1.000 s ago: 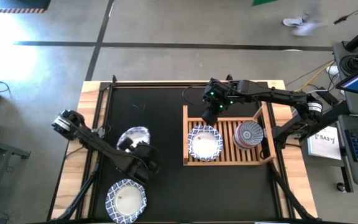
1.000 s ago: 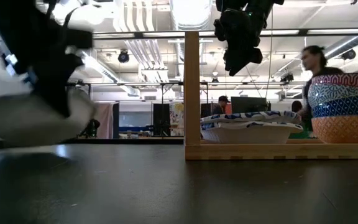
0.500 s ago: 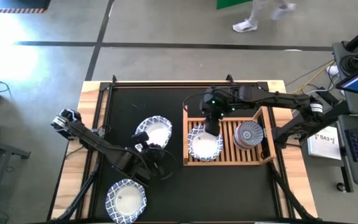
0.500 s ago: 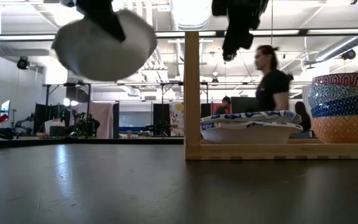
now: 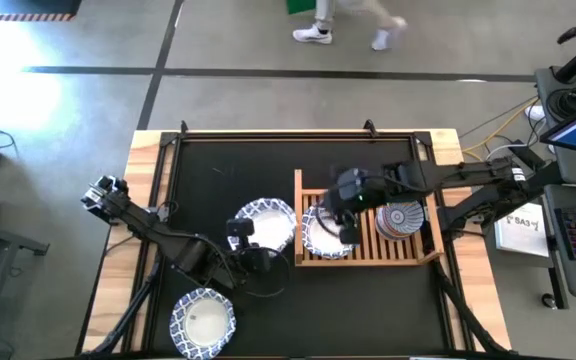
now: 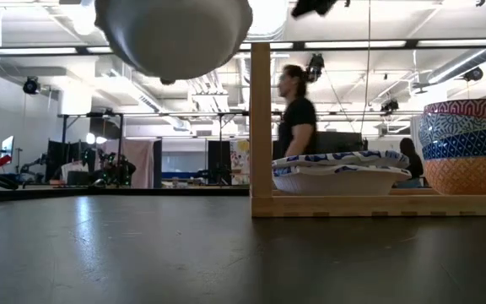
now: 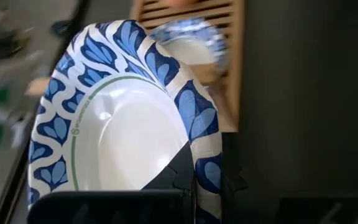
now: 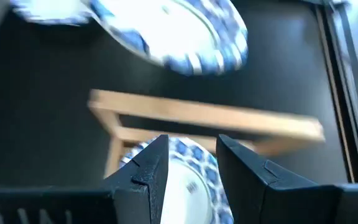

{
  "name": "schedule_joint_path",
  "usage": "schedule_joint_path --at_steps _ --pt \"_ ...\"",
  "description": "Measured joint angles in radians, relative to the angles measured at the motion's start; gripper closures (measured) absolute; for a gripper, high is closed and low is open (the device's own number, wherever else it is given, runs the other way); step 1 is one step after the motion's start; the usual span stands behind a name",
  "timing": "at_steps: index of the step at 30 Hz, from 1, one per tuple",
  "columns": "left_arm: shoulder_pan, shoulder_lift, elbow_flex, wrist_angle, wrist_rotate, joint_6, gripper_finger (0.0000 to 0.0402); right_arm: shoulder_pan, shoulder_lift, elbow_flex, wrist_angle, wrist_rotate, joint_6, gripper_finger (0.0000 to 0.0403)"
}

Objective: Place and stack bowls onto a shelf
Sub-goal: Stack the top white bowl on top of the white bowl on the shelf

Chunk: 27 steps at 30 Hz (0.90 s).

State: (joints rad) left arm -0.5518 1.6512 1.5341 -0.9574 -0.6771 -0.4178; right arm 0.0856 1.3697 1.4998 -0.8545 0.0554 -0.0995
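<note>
From above, left gripper (image 5: 240,243) clamps carried bowl (image 5: 266,222) just beside shelf (image 5: 368,256); right gripper (image 5: 342,222) – fingers apart – over shelved bowl (image 5: 323,232). Low view – bowl aloft; may clip rail (image 6: 261,127). Wrist views: rim pinched, arms could collide.

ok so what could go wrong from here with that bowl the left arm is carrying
The left gripper holds the raised bowl only by its rim, so it could tilt or slip out. The right gripper hangs over the bowl on the shelf, right where the raised bowl seems headed, so the arms may collide. The shelf's side rail stands between them; a low approach could clip it.
</note>
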Motion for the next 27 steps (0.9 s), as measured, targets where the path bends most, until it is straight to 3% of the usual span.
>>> schedule_joint_path --at_steps 10,27 --pt "-0.002 0.000 0.011 0.190 0.175 0.201 0.0400 0.189 0.005 0.000 0.108 -0.002 -0.261 0.0279" --pt "-0.001 0.000 0.011 0.400 0.227 0.388 0.0400 0.266 0.049 0.000 0.188 -0.015 -0.229 0.0280"
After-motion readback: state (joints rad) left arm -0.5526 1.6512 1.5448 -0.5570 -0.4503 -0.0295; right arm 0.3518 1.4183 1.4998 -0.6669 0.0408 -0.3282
